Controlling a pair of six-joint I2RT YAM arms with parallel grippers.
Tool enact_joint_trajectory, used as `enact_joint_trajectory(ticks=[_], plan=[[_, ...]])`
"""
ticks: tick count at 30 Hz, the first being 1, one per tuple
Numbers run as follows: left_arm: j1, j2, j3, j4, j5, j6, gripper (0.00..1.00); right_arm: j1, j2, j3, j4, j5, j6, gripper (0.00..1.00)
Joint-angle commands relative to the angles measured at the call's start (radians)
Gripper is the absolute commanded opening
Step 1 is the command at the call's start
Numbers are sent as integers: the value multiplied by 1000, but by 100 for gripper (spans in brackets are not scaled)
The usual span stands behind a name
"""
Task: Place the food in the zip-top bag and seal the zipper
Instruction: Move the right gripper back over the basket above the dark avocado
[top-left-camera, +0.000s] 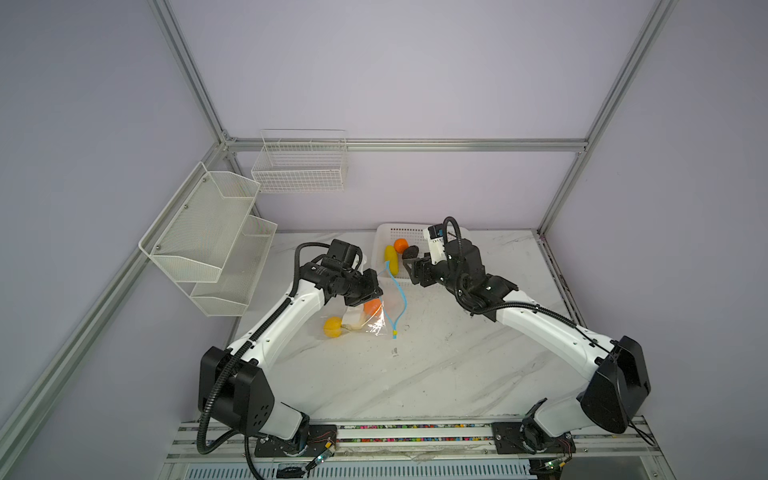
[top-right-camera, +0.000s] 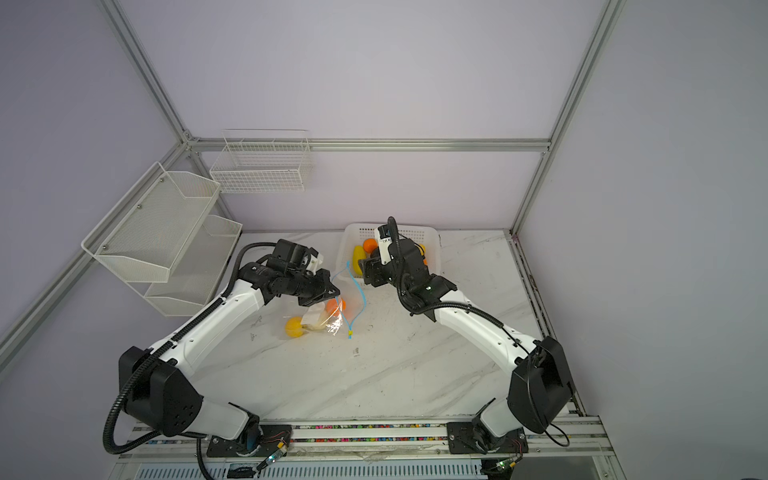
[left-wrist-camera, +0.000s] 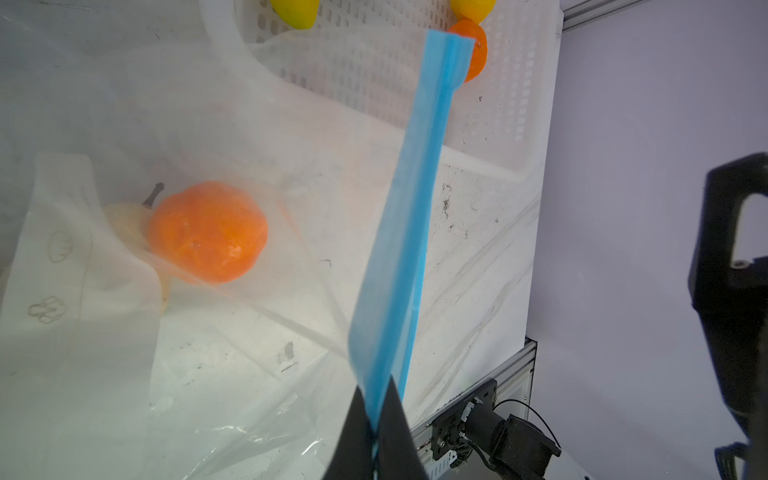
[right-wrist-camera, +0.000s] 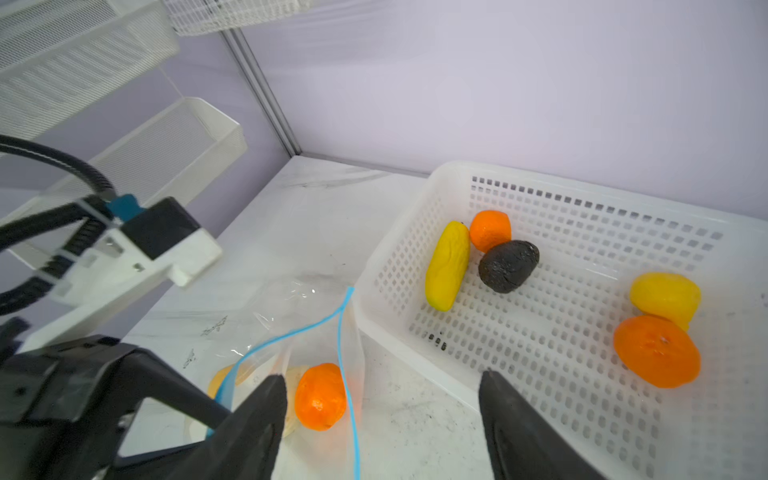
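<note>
In both top views the zip-top bag (top-left-camera: 376, 322) lies on the table (top-left-camera: 415, 374) at the centre of the frame. Its mouth gapes toward the white basket (top-left-camera: 384, 232) just above it. The left claw (top-left-camera: 374, 293) is pinched narrow on the zipper (top-left-camera: 400, 299) and holds 1 lip of the mouth up. The slider tab (top-left-camera: 394, 332) sits at the strip's lower end. A bagged orange ball (top-left-camera: 372, 306), a cream ball (top-left-camera: 353, 320) and a yellow fruit (top-left-camera: 332, 327) lie below and left of that claw. I cannot tell whether the yellow fruit is inside the plastic. The right claw (top-right-camera: 365, 270) hangs at the basket's lower left corner.

In the left wrist view, the left claw's 2 fingertips (left-wrist-camera: 351, 440) clamp the blue zipper (left-wrist-camera: 411, 208). The bagged orange ball (left-wrist-camera: 208, 230) lies under clear plastic, touching the cream ball (left-wrist-camera: 120, 216).

In the right wrist view, the right claw (right-wrist-camera: 382, 376) stands wide with nothing between its fingers, over the table between the bag's mouth and the basket's wall. The basket holds 5 fruits. A long yellow piece (right-wrist-camera: 446, 266), a small orange ball (right-wrist-camera: 490, 230) and a black lump (right-wrist-camera: 509, 266) are clustered together. Well apart from them, a yellow round (right-wrist-camera: 665, 297) touches a large orange ball (right-wrist-camera: 656, 351).
</note>
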Motion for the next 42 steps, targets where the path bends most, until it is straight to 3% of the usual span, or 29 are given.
enact_joint_trajectory(ticks=[1,8,14,22,42], plan=[[11,-20,22,-1,-4,28,0,-21,52,54,-104,81,43,76],[21,-22,11,-6,-10,37,0,-83,211,150,-120,96,71,75],[32,-19,11,-21,-11,48,0,-83,443,389,-253,152,43,76],[48,-9,20,-32,0,54,0,-84,634,555,-246,169,35,77],[60,57,65,-47,13,69,0,-162,954,875,-190,230,44,86]])
